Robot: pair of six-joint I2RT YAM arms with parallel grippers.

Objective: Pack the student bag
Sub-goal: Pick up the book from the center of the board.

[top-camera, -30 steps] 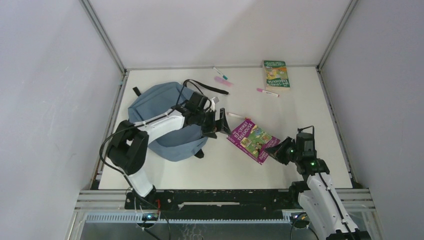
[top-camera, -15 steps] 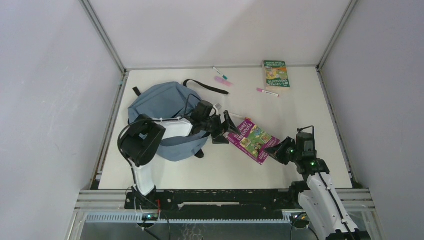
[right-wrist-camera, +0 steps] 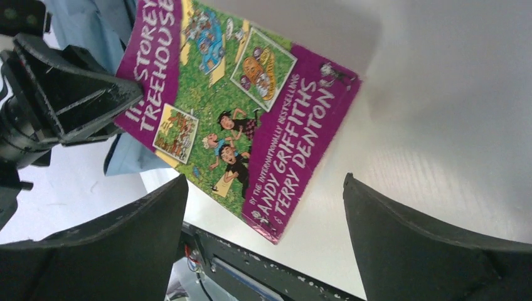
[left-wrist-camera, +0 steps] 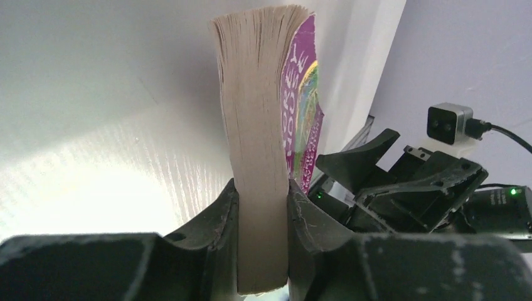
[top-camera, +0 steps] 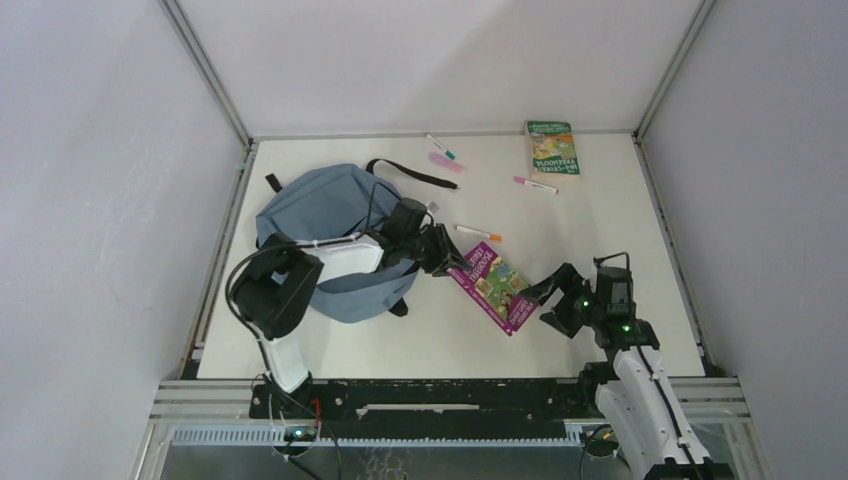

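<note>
1. Here's the left claw (top-camera: 447,262), clamped on the purple book (top-camera: 495,285). Its wrist view shows the page block squeezed between both pads (left-wrist-camera: 219,213), the book standing up out of the grip.
2. Over at the book's far corner, the right claw (top-camera: 545,300) is spread wide with nothing in it. In its own view the cover sits between the two fingers (right-wrist-camera: 125,251) without touching either.
3. This looks like a regrip between the two claws. The hold is on one end only, so I'd expect the free end to droop and the cover to fan.
   - Lift slowly and keep the book edge-on.
   - Close the right claw on the book again first, so that low corner doesn't droop.
4. The student bag (top-camera: 320,215) lies on the bench (top-camera: 600,230) at the left, partly under the left forearm and just behind the left claw.
   - The book juts out on the claw's opposite side, so the move is a short swing leftward.
   - The arm covers the nearest stretch of the bag, and I cannot tell where its mouth is, so find the opening before lowering anything.
</note>
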